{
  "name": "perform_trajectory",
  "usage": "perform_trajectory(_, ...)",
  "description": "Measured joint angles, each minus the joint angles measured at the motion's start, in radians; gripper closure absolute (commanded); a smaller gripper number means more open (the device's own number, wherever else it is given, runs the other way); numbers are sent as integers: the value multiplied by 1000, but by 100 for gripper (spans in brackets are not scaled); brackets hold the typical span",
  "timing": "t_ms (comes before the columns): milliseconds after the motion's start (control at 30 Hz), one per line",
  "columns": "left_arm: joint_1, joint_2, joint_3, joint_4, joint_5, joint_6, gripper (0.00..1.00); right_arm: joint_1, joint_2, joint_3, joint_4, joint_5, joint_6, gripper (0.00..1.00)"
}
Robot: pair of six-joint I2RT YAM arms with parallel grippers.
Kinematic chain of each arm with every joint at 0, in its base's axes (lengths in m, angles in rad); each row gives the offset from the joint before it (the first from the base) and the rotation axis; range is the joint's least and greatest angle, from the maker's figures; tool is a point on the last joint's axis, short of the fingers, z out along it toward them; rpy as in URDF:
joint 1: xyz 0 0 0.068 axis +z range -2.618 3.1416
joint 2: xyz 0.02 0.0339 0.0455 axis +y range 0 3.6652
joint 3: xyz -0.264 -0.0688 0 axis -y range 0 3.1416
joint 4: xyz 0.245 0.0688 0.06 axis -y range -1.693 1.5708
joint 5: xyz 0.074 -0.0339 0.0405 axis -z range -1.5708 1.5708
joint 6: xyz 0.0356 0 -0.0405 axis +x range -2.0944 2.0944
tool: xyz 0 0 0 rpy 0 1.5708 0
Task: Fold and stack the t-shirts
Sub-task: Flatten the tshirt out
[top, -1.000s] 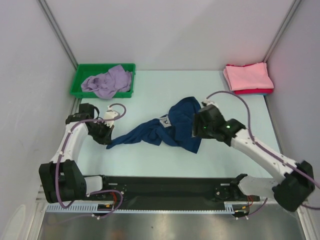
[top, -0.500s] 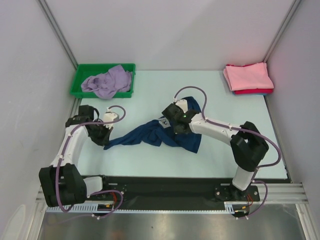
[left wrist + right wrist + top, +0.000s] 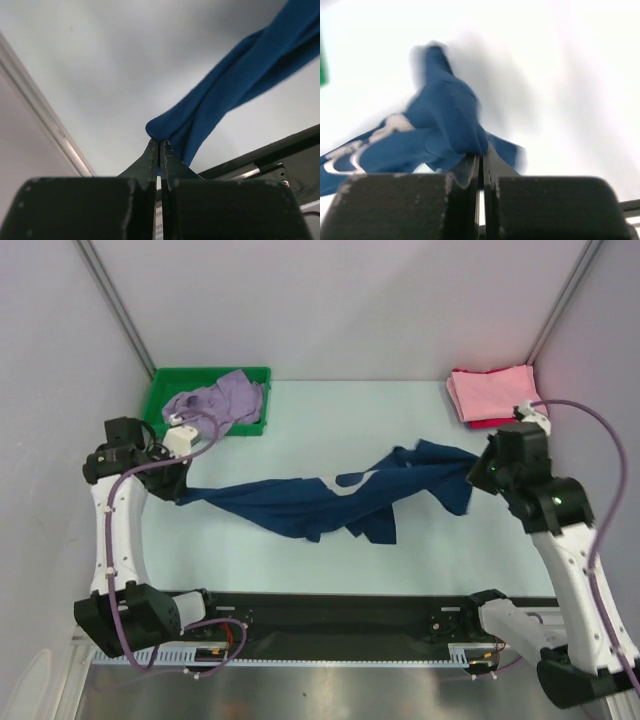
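Note:
The navy t-shirt (image 3: 320, 498) hangs stretched across the middle of the table, twisted, with a pale print showing near its centre. My left gripper (image 3: 180, 492) is shut on its left end; in the left wrist view the fingertips (image 3: 152, 150) pinch a blue fold (image 3: 200, 117). My right gripper (image 3: 474, 472) is shut on the right end, where the navy t-shirt (image 3: 445, 115) bunches above the closed jaws, blurred. A lavender t-shirt (image 3: 215, 400) lies crumpled in the bin. Folded pink and red t-shirts (image 3: 495, 395) sit stacked at the back right.
The green plastic bin (image 3: 160, 390) stands at the back left corner. White walls enclose the table on three sides. A black rail (image 3: 330, 615) with both arm bases runs along the near edge.
My right gripper closed on the navy shirt and swung far right and up. The left gripper rose and moved back-left. The shirt went from a heap to a stretched, lifted band.

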Motion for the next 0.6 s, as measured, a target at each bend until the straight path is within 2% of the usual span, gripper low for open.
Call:
perform_trajectory(100,47,0,111,-85,13,1,100,-42,-52,134,-144,-99,-34,100)
perform_trajectory(233,61,1,304,-138,37,-7,100,-66,-8,280,-214,-188,-52,100)
perform_trajectory(400,61,12,501,-154,93,-37,100,-73,111,354,-194,-312,-53,100)
perform_trajectory(533,61,93,690,-185,105,-73,100,-74,296,536,-151,-390,-64,100)
perform_trajectory(600,61,137,773,-176,109,-85,100,-75,340,578,-102,-422,-66,100)
